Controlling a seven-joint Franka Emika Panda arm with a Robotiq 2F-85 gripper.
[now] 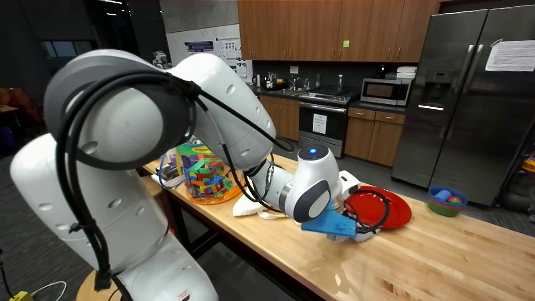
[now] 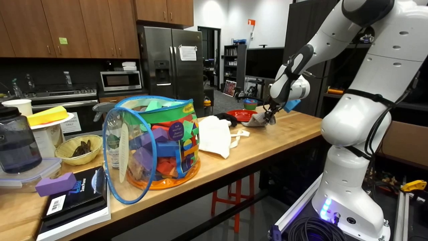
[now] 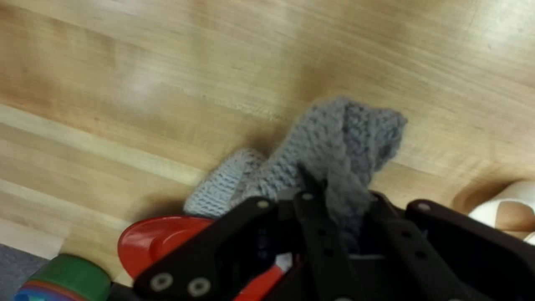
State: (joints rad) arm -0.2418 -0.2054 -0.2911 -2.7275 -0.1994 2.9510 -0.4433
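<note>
Lit from above, brightly across the wooden table around the red plate. Falls nearly black over the room's far end, well left of the plate; glows brightest on the white wall, far behind it. Softly blurred in the wrist view, with pale glare well apart from the plate and diffuse shadow under the grey knitted cloth just beside it.

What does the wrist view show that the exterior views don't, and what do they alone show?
Only the wrist view shows clearly the gray knit cloth bunched between the fingers of the pincer. Only the exterior views show the fridge, microwave and clear bag of blocks. All three share the gray knit cloth, red plate, bowls and wooden tabletop.
</note>
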